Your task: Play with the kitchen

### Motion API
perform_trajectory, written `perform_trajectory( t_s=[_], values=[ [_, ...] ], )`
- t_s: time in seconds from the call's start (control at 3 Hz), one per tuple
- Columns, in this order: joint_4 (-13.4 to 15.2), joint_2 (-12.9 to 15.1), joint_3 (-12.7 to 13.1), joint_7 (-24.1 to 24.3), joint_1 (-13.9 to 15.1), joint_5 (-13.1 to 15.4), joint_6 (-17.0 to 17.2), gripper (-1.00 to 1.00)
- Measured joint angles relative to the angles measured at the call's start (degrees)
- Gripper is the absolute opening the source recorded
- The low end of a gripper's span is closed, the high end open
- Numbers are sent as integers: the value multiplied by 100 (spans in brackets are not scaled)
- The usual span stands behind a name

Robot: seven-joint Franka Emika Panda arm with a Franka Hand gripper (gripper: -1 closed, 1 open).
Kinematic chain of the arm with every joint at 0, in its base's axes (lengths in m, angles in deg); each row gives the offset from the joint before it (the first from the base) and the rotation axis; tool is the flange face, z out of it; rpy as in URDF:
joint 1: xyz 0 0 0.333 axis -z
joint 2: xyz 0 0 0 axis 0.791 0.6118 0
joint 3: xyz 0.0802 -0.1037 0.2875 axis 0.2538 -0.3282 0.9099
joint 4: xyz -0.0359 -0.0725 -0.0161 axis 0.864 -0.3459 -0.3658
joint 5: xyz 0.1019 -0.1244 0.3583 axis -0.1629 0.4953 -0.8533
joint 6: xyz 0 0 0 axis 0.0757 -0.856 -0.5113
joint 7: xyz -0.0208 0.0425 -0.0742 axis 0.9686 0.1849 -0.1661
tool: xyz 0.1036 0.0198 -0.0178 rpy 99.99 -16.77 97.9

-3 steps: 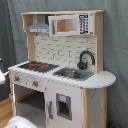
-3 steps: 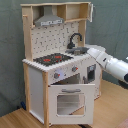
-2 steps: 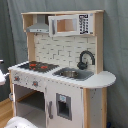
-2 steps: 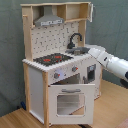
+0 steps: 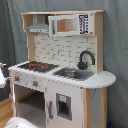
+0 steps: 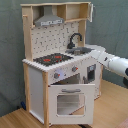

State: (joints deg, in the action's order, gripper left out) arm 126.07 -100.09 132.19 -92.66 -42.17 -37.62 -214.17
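Note:
The kitchen [image 5: 65,82] [image 6: 55,75] is a child-size toy of pale wood and white panels. It has a black-red hob [image 5: 37,65] [image 6: 52,58], a grey sink [image 5: 72,74], a black faucet [image 5: 85,58] [image 6: 74,40] and a grey hood [image 5: 39,26] [image 6: 49,20]. Its windowed oven door [image 6: 70,101] is swung open sideways. My white arm [image 6: 114,64] reaches in from the second exterior view's right. The gripper [image 6: 97,52] is out in front of the kitchen, around counter height. Whether it touches anything cannot be told.
A brick-patterned back [image 6: 52,37] stands behind the counter, with a microwave-like cabinet [image 5: 70,24] above. A grey curtain [image 5: 117,45] hangs behind the kitchen. The floor [image 6: 107,112] is wood. White shapes show at the first exterior view's left edge [image 5: 3,76] and bottom left [image 5: 20,123].
The arm's end has edged very slightly toward the second exterior view's right. The kitchen and its oven door stand as before.

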Motion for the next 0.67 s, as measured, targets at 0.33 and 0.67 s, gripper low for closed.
perform_trajectory(
  t_s=[0.33, 0.67],
  values=[
    [28, 101, -136, -458, -86, -313, 429, 100],
    [43, 150, -393, -975, -89, -626, 800, 100]
  ],
)
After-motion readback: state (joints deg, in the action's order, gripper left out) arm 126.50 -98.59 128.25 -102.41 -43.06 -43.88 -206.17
